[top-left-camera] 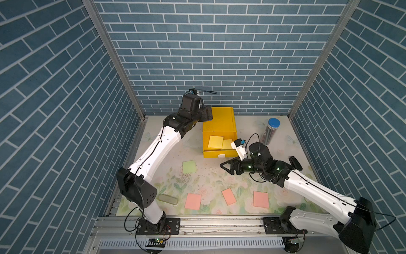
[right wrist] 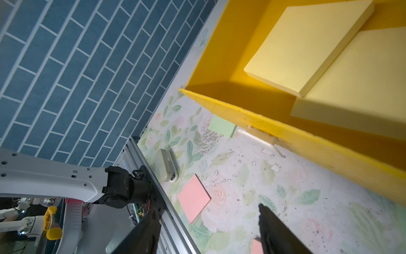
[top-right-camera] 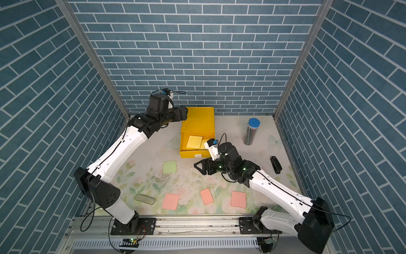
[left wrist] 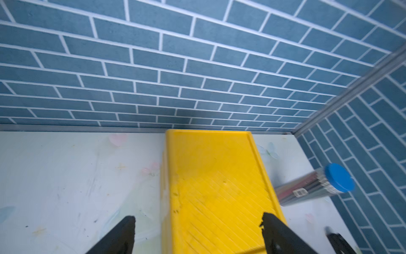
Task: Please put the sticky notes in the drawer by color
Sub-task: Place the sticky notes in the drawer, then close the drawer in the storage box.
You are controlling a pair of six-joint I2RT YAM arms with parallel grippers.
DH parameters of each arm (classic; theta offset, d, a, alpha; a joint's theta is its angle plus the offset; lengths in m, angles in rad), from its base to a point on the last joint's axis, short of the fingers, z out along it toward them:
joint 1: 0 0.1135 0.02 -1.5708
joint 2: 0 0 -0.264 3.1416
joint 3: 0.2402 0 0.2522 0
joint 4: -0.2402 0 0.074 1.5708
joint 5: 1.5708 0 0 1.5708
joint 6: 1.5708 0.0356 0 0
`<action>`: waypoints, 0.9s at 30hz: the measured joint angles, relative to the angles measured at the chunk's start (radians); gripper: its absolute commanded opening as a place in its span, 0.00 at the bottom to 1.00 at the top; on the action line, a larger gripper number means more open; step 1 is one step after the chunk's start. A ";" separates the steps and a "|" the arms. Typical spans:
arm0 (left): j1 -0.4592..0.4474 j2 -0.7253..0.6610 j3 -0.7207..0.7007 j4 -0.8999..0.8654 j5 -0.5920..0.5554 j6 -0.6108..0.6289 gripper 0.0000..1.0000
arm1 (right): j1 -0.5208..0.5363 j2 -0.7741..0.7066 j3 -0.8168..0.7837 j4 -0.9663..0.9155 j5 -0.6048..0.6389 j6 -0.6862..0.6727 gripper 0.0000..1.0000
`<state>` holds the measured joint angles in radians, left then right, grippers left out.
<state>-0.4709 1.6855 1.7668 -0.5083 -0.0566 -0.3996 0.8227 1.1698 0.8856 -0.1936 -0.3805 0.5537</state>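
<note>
- Left tool (left wrist: 197, 222), black fingers spread wide, hangs at the back left corner of the bright yellow plastic box-shaped cabinet (top-left-camera: 219, 123); whether it touches the cabinet's top is unclear.
- Right tool (top-left-camera: 225, 166) is spread and empty, well above the floral table (top-left-camera: 211, 180), just in front of the cabinet's pulled-out drawer (top-left-camera: 211, 154).
- Two yellow paper sticky notes (top-left-camera: 215, 141) lie overlapping inside that drawer.
- One pale green sticky note (top-left-camera: 189, 166) lies flat on the table, left of the right tool.
- Three salmon pink sticky notes (top-left-camera: 193, 201) lie apart in a row near the table's front edge, with a grey-green oblong case (top-left-camera: 168, 199) just beside the leftmost.
</note>
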 measured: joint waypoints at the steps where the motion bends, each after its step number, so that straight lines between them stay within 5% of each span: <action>1: 0.007 0.014 -0.014 0.013 0.004 0.006 0.89 | 0.001 0.021 0.010 0.000 0.001 -0.004 0.69; 11: 0.000 0.144 -0.113 0.114 0.053 0.072 0.62 | -0.004 0.194 0.166 -0.005 0.023 -0.088 0.70; 27: 0.000 0.095 -0.218 0.217 0.066 0.078 0.55 | -0.086 0.531 0.542 -0.070 0.122 -0.275 0.71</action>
<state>-0.4709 1.7802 1.5490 -0.2916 0.0093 -0.3214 0.7364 1.7012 1.4281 -0.2634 -0.2588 0.2783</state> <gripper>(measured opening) 0.549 0.709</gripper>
